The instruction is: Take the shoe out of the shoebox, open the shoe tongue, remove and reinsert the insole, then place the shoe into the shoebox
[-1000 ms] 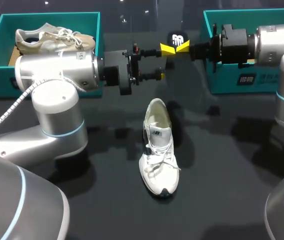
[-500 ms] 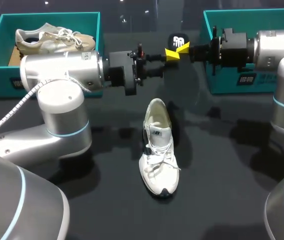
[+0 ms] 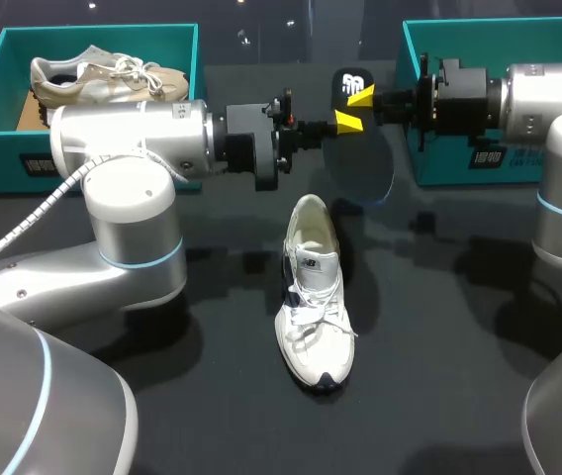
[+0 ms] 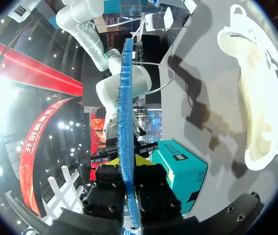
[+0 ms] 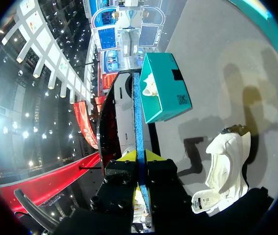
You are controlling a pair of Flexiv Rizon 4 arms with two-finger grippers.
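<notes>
- Dark table (image 3: 439, 376): a white sneaker (image 3: 313, 297) lies on it, laces up, toe toward the robot.
- Insole (image 3: 360, 163): held in the air just beyond the sneaker's heel.
- Left gripper (image 4: 129, 171): fingers narrow, clamping the insole.
- Right gripper (image 5: 140, 164): fingers narrow, clamping the same insole from the opposite side.
- Left shoebox (image 3: 93, 163): beyond and left of the sneaker, holding a beige shoe (image 3: 108, 77).
- Right shoebox (image 3: 459, 158): beyond and right of the sneaker.

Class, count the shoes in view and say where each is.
2. A white shoe lies on the table; a beige shoe lies in the left shoebox. The right shoebox's inside is partly hidden, so it may hold another.
</notes>
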